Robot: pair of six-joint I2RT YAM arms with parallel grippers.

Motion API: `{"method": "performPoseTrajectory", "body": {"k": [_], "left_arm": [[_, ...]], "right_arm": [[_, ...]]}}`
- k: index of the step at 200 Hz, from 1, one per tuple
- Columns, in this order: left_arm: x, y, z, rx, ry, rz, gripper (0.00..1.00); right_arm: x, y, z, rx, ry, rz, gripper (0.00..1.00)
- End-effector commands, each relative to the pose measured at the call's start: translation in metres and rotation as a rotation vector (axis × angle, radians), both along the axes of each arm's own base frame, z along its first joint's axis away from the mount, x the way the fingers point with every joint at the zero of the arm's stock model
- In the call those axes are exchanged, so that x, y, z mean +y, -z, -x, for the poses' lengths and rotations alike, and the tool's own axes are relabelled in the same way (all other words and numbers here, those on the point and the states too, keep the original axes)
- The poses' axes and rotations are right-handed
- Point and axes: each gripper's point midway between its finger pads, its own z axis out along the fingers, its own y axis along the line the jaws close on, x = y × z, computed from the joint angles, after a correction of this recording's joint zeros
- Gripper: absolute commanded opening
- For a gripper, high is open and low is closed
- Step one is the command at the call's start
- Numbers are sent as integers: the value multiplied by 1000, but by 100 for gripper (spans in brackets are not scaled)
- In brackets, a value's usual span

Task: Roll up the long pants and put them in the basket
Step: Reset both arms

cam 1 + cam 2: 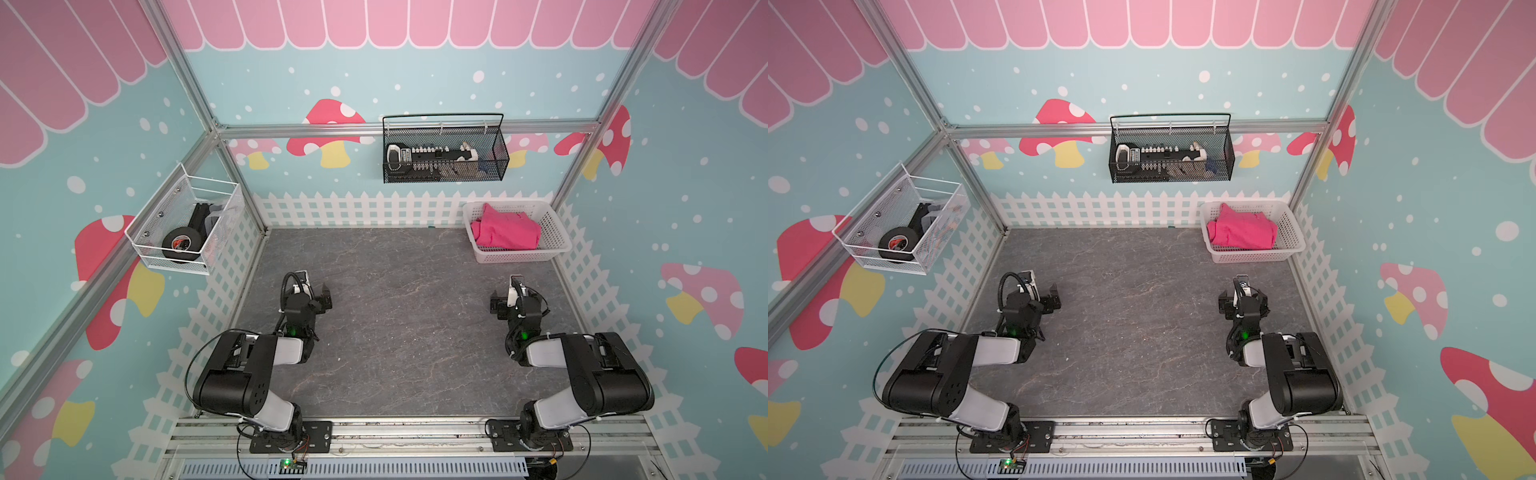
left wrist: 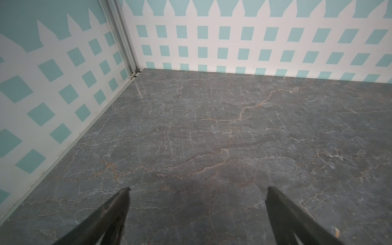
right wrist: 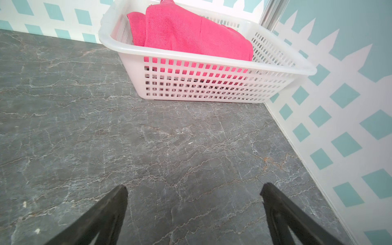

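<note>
In both top views, the long pants (image 1: 505, 230) lay bunched in the white basket (image 1: 519, 254), far right on the table (image 1: 395, 332). Left wrist: the left end effector (image 2: 198, 188) stood open, empty. Right wrist: the right end effector (image 3: 194, 186) stood open, pants ahead; fetching them seemingly came first.

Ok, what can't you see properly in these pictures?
- The long pants, both top views: bunched inside the white basket, so their legs cannot be told apart.
- Right wrist view: the basket wall hides their lower part; the picture's edge cuts their highest fold.
- The black mesh basket, top views: contents too small, behind mesh.
</note>
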Motion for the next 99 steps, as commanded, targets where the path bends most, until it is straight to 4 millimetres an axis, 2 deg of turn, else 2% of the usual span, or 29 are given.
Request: {"method": "performPoseTrajectory", "body": {"k": [1, 27, 99], "left_arm": [[0, -13, -7, -42, 8, -4, 99], [0, -13, -7, -43, 10, -4, 99], [0, -13, -7, -42, 10, -4, 99]], "right_arm": [[-2, -7, -5, -25, 9, 1, 99], [3, -8, -6, -24, -25, 0, 99], [2, -7, -6, -24, -22, 0, 99]]}}
